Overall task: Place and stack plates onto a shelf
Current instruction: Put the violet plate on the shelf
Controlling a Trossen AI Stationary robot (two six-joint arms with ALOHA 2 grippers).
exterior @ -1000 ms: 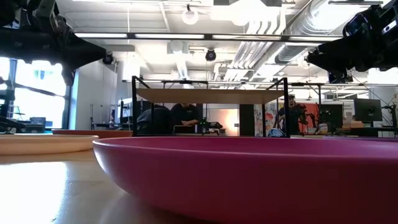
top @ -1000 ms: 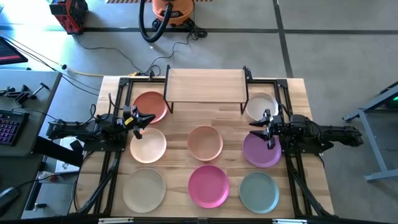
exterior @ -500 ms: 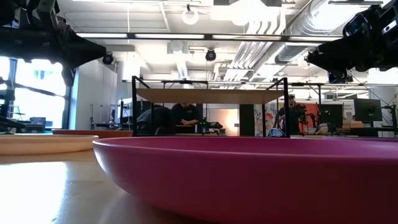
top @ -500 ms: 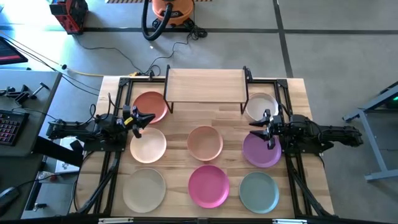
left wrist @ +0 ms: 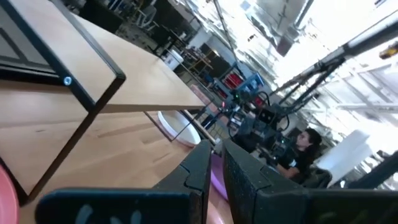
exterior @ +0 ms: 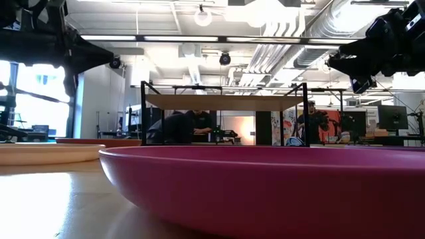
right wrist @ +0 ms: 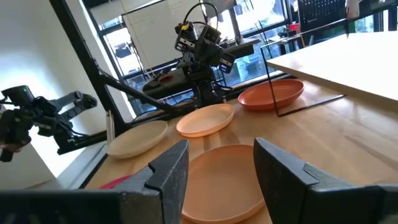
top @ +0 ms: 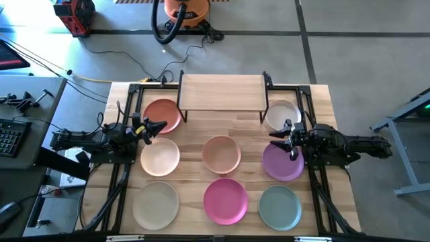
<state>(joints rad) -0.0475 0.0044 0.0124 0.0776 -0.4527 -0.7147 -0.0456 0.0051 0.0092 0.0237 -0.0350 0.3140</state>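
eight plates [top: 222, 154] lie flat on the table [top: 248, 131]; the shelf [top: 222, 93] stands bare. left hand [top: 158, 126] nearly closed, empty, above the terracotta plate [top: 162, 114]; right hand [top: 281, 138] part open, empty. plates look stiff, light, slippery: pinch the rim

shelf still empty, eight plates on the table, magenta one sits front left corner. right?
Not quite. In the high view the magenta plate sits front centre; the front-left corner holds the pale beige plate. The shelf is empty, and all eight plates lie on the table.
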